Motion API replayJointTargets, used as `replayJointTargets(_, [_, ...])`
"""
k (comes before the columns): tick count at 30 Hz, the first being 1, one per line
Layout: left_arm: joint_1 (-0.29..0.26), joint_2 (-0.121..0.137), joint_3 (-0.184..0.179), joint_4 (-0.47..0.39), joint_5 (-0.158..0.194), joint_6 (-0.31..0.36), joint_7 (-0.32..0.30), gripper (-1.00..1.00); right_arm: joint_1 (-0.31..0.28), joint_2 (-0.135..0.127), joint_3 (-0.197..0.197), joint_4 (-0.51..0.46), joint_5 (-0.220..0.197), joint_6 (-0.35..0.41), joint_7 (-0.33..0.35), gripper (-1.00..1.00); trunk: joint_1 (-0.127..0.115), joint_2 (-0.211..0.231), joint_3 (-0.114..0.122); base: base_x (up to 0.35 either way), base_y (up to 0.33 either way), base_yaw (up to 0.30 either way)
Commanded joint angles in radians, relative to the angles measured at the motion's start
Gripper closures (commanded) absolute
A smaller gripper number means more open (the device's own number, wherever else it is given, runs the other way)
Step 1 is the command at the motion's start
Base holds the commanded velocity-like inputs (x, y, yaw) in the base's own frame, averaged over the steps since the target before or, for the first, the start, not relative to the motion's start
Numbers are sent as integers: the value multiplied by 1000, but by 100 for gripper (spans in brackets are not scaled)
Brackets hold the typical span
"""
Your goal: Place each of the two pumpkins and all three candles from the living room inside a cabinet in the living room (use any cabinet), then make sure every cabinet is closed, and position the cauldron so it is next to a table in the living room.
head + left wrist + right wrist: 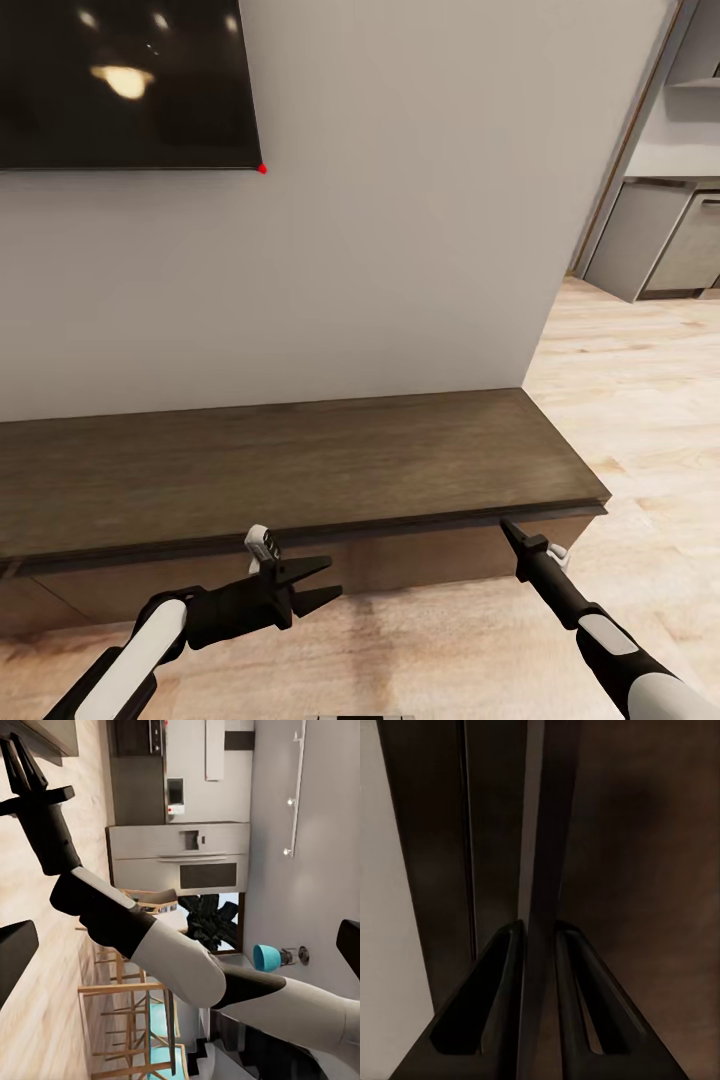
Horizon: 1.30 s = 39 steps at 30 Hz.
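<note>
The long dark-brown cabinet (300,470) stands against the grey wall, and its drawer fronts (420,560) look flush under the flat top. My right gripper (508,526) reaches to the lip at the cabinet's right end. In the right wrist view its fingers (506,967) pinch a thin wooden edge of the drawer front (534,870). My left gripper (322,585) hovers open in front of the cabinet's middle, holding nothing. The left wrist view looks sideways past the right arm (150,945) and the right gripper (22,761). The pumpkins, candles, cauldron and table are out of view.
A black TV (120,80) hangs on the wall above the cabinet. Pale wood floor (640,420) runs to the right, toward grey kitchen units (660,240). The left wrist view takes in a built-in oven (180,855) and wooden stools (127,1020).
</note>
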Motion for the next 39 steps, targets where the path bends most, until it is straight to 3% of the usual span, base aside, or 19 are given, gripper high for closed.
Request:
replayJointTargets(1, [-1,1,-1,1,2,3,-2,-100,-1,0,-10,-7,-21,23,6,100,0,0,-1,0,0,0])
replayJointTargets(14, [-1,1,-3,1,2,3,-3,-100,-1,0,-9,-7,-21,23,6,100,0,0,-1,-19,0,0])
replayJointTargets(39, [-1,1,-3,1,2,3,-2,-100,-1,0,-8,-17,-20,23,12,100,0,0,-1,-282,-44,0])
